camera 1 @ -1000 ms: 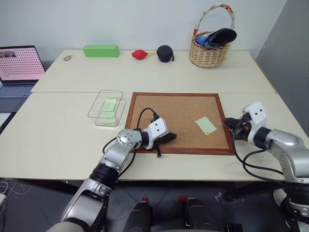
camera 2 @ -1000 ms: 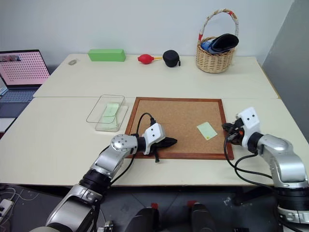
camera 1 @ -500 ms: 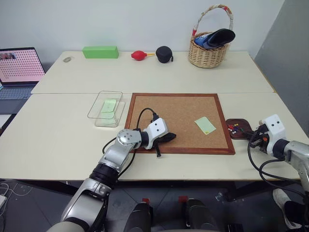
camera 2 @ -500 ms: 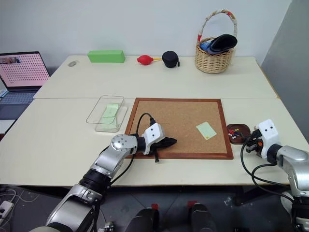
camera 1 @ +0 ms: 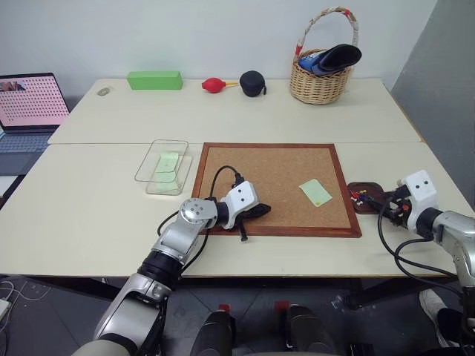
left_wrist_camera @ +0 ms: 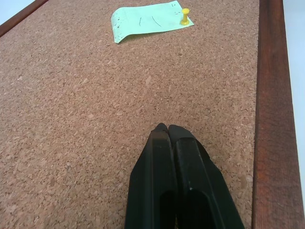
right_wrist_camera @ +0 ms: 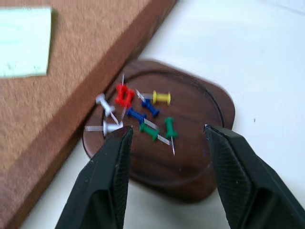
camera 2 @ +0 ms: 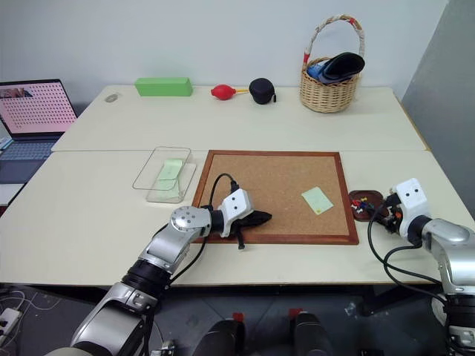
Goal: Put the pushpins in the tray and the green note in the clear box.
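The pale green note (camera 1: 316,192) lies on the right part of the corkboard (camera 1: 274,167). A yellow pushpin (left_wrist_camera: 184,16) is stuck in one corner of it. Right of the board sits the small brown tray (camera 1: 369,205); several coloured pushpins (right_wrist_camera: 143,117) lie in it. My right gripper (right_wrist_camera: 167,130) hangs open just over the tray's near side, holding nothing. My left gripper (camera 1: 261,210) rests shut and empty on the board's front left area. The clear box (camera 1: 152,159) stands left of the board, and a green slip (camera 1: 168,162) lies inside it.
At the back of the table stand a wicker basket (camera 1: 320,74), a black round case (camera 1: 253,82), a red bulb (camera 1: 214,84) and a bright green block (camera 1: 154,79). A laptop (camera 1: 30,100) stands at the far left.
My right gripper has drawn back to the right from over the tray and opened, so the tray and its pins now show. The left arm has not moved.
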